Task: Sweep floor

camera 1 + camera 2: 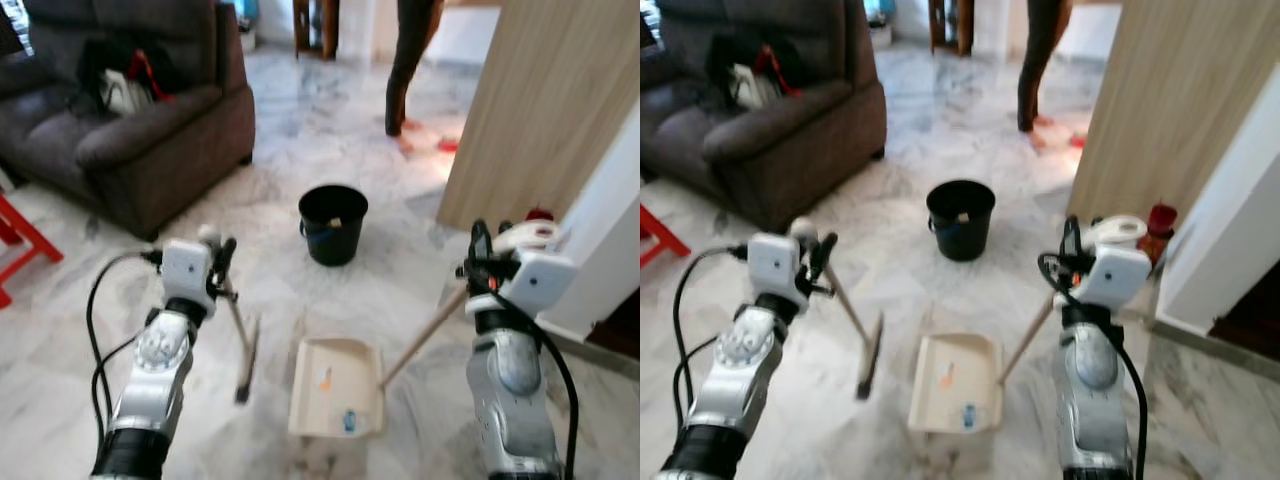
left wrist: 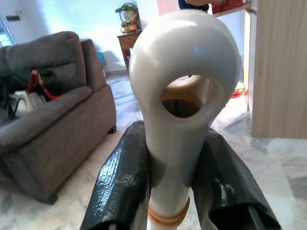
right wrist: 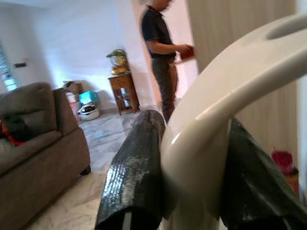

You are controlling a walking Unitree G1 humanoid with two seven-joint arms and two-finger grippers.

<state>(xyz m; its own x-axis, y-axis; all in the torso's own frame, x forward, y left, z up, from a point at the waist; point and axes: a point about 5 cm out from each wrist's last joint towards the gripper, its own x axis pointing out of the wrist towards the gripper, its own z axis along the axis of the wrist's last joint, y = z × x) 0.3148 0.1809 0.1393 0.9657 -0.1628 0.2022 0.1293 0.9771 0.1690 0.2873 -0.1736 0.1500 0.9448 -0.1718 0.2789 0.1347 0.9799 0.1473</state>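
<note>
Left gripper: clenched on the looped white plastic handle of the short broom; bristle head was set on the marble floor at 5 o'clock from it.
Right gripper: clenched on the long wooden-handled cream plastic dustpan.
Key relation: dustpan tray was seen at 3 o'clock of the broom head, just beside; broom axis slanted downward toward it.
Beyond: round black plastic bucket at 12 o'clock.

A pale marble floor runs back to a dark grey sofa on the robot's left. A light wood panel stands on the right, and a small wooden side table sits against the bright white far wall.
</note>
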